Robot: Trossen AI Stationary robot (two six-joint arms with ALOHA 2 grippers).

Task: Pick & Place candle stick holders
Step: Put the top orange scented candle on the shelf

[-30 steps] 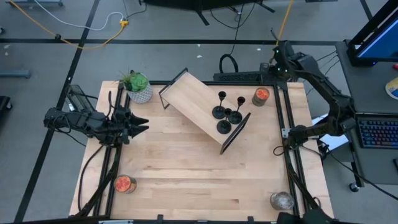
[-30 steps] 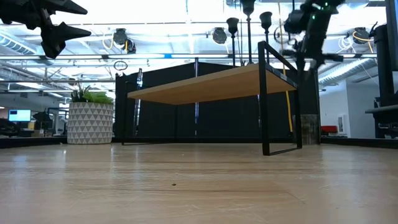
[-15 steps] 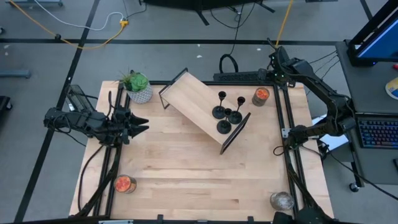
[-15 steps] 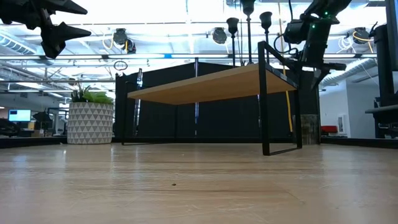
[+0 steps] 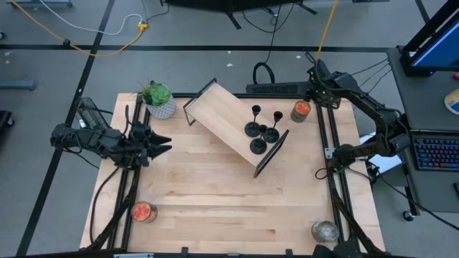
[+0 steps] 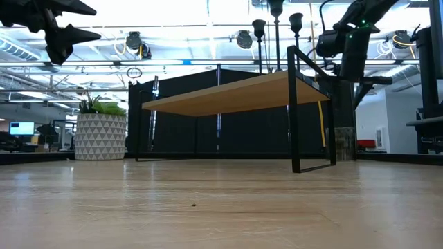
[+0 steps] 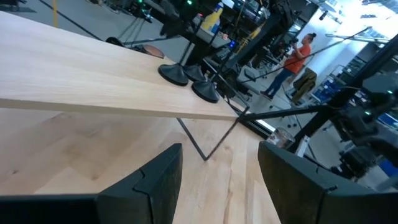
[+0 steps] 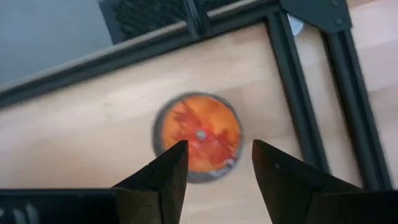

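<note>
the candle stick holders [image 5: 262,129] stand upright on the small shelf's [image 5: 222,115] right end, just left of the right pincer [image 5: 313,77], fingers apart over an orange candle jar [image 5: 300,110]; left pincer [image 5: 163,143], also apart, waits far left.

- Black candle stick holders [image 5: 262,129] are seen on a pale wood shelf [image 5: 226,115].
- A white-and-grey triangle pattern is carried by the planter [image 6: 100,137].
- An orange candle [image 8: 200,135] is shown.
</note>
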